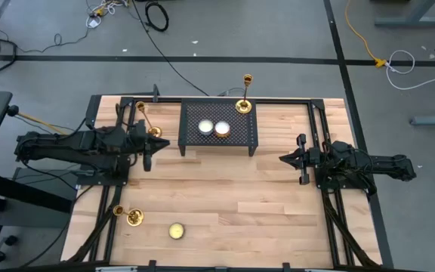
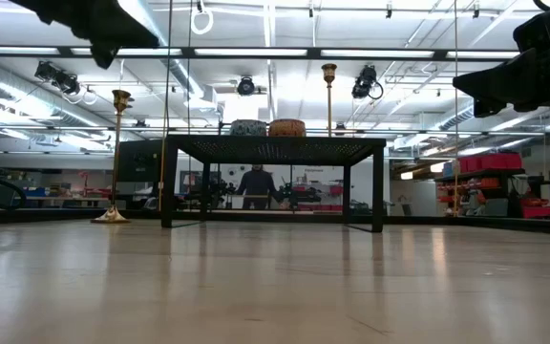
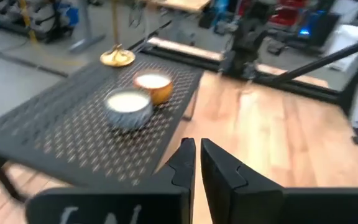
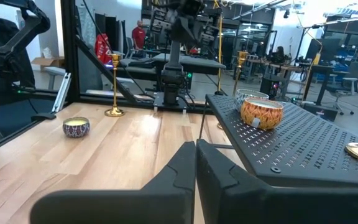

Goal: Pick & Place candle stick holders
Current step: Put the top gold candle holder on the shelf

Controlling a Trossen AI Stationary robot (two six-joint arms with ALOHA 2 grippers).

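Observation:
Three gold candle stick holders stand upright on their round bases. One (image 1: 242, 105) is on the far right corner of the black mesh rack (image 1: 236, 143); the left wrist view shows its base (image 3: 117, 57). A second (image 1: 153, 131) stands on the table left of the rack, just beyond my left gripper (image 1: 163, 143), and touches nothing else. The third (image 1: 133, 217) stands near the front left edge. My left gripper (image 3: 196, 163) is shut and holds nothing, pointing toward the rack. My right gripper (image 1: 283, 159) waits shut and empty at the right (image 4: 196, 155).
Two candle tins, one white (image 1: 205, 128) and one orange (image 1: 222, 128), sit on the rack. A third tin (image 1: 176, 230) lies on the table near the front edge. Black frame rails (image 1: 319, 128) run along both sides. Open wood (image 1: 232, 189) lies between the arms.

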